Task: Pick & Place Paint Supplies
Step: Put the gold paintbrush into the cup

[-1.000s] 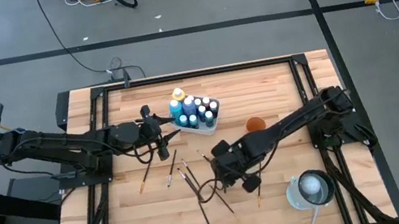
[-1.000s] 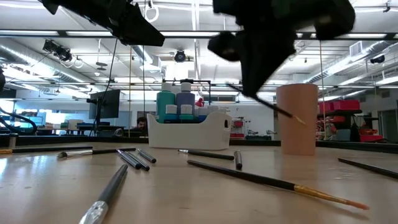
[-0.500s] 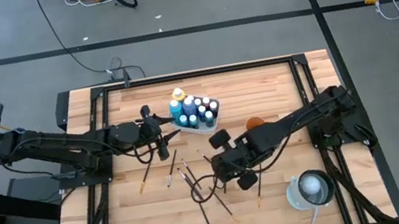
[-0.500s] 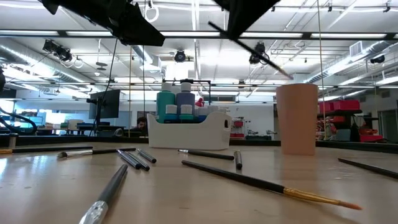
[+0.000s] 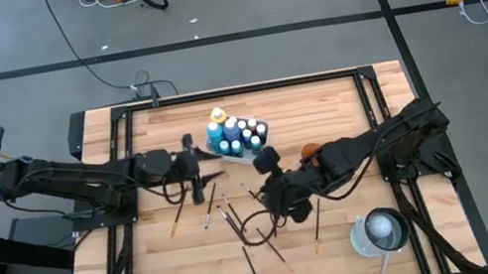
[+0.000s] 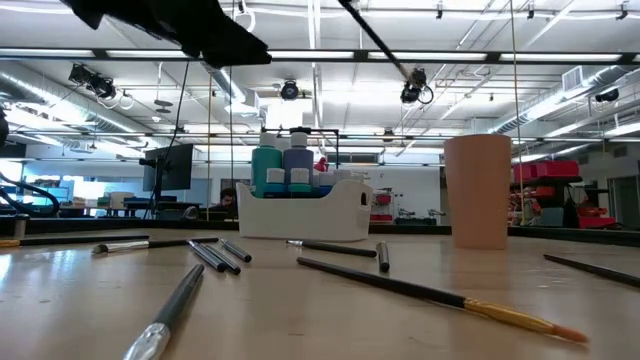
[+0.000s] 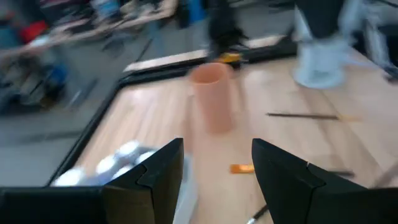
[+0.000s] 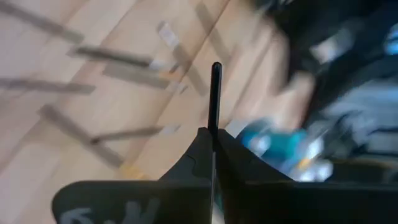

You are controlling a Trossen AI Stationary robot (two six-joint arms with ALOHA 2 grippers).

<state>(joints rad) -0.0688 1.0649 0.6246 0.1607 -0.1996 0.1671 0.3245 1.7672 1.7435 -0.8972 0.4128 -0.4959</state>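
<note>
Wooden table (image 5: 339, 105) is carrying a white tray (image 5: 245, 154) of paint bottles (image 5: 233, 135), a cup (image 5: 312, 152), and scattered paintbrushes (image 5: 228, 218). Right gripper (image 8: 213, 140) is pinching one brush (image 8: 215, 93) above mid-table. Left gripper (image 7: 217, 171) is hovering half open beside the tray.

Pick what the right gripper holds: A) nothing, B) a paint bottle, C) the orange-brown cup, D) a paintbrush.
D: in the right wrist view the right gripper is shut on a thin dark paintbrush that sticks out past its fingertips, lifted above the brushes lying on the table.
</note>
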